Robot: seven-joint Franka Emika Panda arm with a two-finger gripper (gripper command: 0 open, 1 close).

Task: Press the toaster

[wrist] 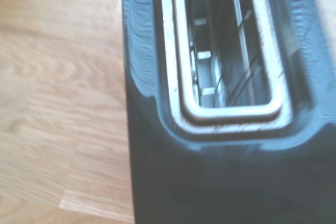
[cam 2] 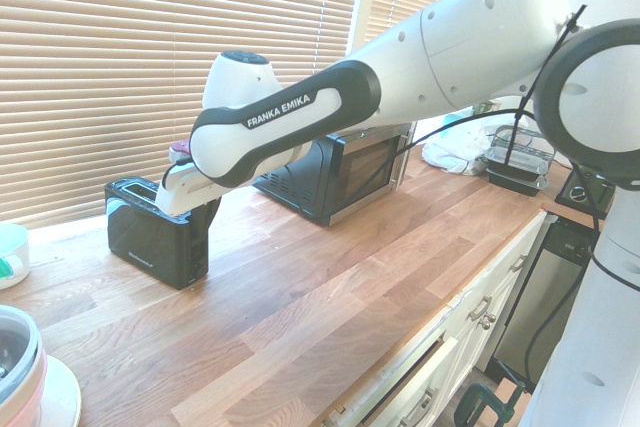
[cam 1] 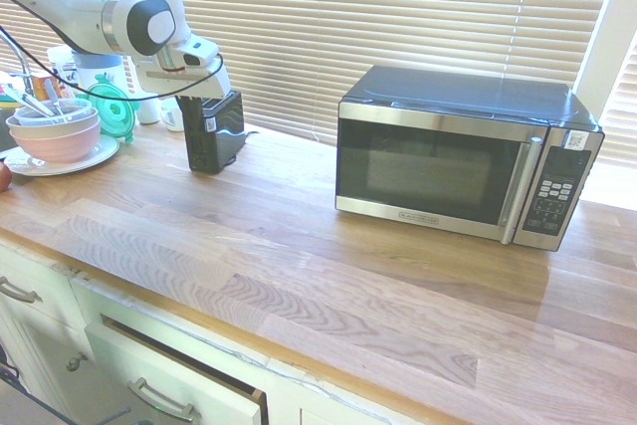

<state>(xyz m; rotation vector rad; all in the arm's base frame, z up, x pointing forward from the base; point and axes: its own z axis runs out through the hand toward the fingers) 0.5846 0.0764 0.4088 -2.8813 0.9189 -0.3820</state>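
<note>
The small glossy black toaster (cam 1: 217,134) stands on the wooden counter (cam 1: 328,256) in front of the blinds, far left of the microwave. My gripper (cam 1: 197,102) hangs right over the toaster's near end, touching or almost touching its top. In the second exterior view the toaster (cam 2: 148,235) shows small white lettering on its side, and the gripper (cam 2: 200,202) comes down at its right end. The wrist view looks straight down into the toaster's slot (wrist: 226,45) with its metal rim, with the black body (wrist: 210,177) filling the frame's lower part.
A large silver-and-black microwave (cam 1: 468,161) sits to the right on the counter. Stacked bowls on a plate (cam 1: 55,136) and a teal item (cam 1: 114,111) stand at the far left. A drawer (cam 1: 179,380) below the counter edge is slightly open.
</note>
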